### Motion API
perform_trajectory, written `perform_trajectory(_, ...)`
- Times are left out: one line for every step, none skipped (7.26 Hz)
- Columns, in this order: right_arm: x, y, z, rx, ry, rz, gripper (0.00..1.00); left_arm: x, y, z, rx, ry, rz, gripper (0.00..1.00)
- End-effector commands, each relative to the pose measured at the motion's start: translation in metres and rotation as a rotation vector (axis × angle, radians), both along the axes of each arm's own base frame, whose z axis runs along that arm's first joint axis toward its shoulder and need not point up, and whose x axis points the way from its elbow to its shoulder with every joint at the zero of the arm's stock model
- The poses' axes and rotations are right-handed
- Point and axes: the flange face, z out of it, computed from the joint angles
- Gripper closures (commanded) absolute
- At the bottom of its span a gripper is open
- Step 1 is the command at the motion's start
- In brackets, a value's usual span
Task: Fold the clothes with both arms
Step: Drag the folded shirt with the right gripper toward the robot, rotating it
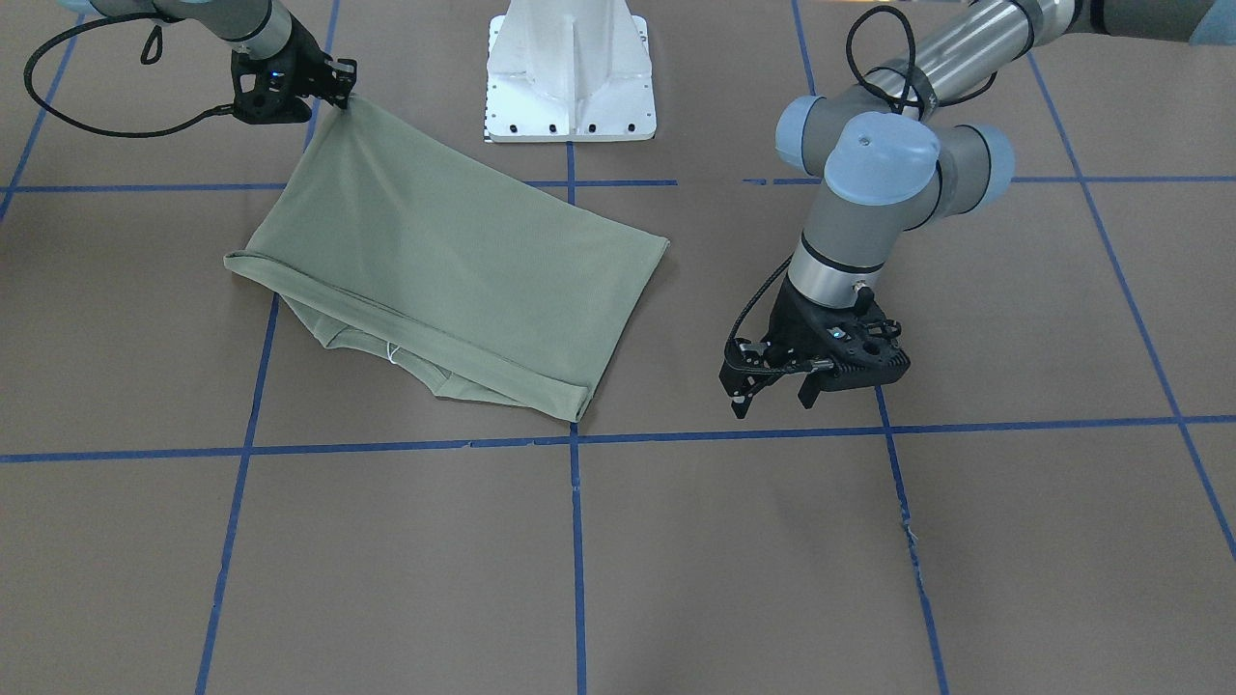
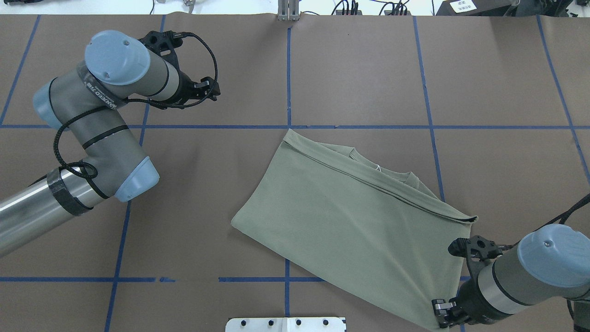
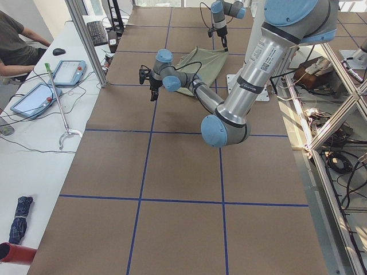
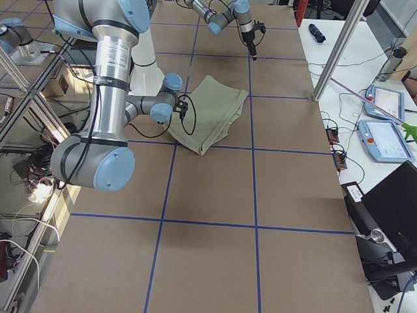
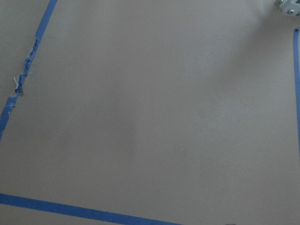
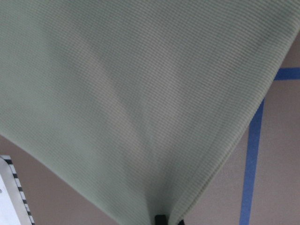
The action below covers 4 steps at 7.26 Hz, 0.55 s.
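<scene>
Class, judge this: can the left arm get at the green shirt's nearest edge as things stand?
Probably yes: the left gripper hangs open beside the shirt, with only bare table between them.

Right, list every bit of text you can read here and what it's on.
Nothing reads cleanly.
Band on left arm: white lettering, too blurred to quote.
Sticker on the same arm: print too small.
Tag beyond the table: too small.
Shirt: no text visible.

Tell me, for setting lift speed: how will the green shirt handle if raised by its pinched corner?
Probably floppy: the shirt creases softly toward the right gripper pinching its corner. Likely light, since one pinch tents it. Its folded layers may slide apart.
</scene>
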Motion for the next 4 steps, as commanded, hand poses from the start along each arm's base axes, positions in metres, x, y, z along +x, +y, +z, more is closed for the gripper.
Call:
perform_trajectory(0.004,-0.017,-0.01,0.01,-0.034,0.044,0.0,-0.001,0.004,-0.006,0.008,0.013,0.008,0.06)
perform_trajectory(0.013,-0.05,-0.021,0.032,-0.075,0.132,0.0,0.005,0.012,-0.012,0.003,0.032,0.039,0.01)
perform_trajectory(0.028,-0.09,-0.035,0.051,-0.106,0.236,0.0,0.025,0.04,-0.023,-0.006,0.066,0.113,0.01)
perform_trajectory(0.042,-0.126,-0.042,0.082,-0.116,0.336,0.0,0.048,0.074,-0.03,-0.017,0.089,0.16,0.0)
